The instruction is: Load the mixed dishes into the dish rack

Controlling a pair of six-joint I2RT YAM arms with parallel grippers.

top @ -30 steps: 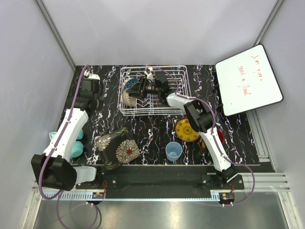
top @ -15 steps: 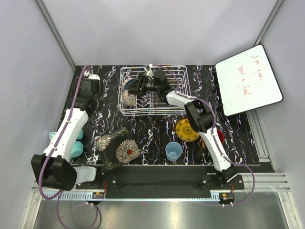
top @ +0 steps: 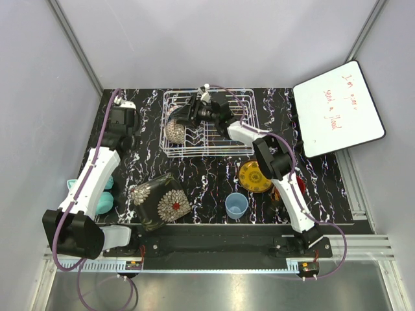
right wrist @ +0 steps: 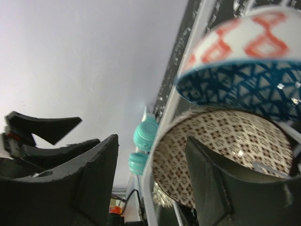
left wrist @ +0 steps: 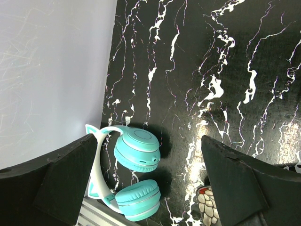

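Bowls are standing on edge at the left end of the dish rack [top: 209, 91]: the beige patterned bowl [right wrist: 225, 141] and the blue-lined bowl [right wrist: 244, 80] right beside it. We are holding the right gripper [right wrist: 150, 141] just beside them with its jaws standing apart. The beige rim is lying close to the gap, though the wrist view is too tight for us to say whether a pad is brushing it.

We are judging this the moment to back out. We are favouring a straight lift clear of the tines, jaws wide, so that neither bowl is tipped.

The left gripper [left wrist: 148, 137] is hanging fully spread, holding nothing, above the teal headphones [left wrist: 136, 150]. The dark square floral plate [top: 159, 201], yellow plate [top: 254, 176] and light blue cup [top: 237, 205] are waiting on the table [top: 214, 175].
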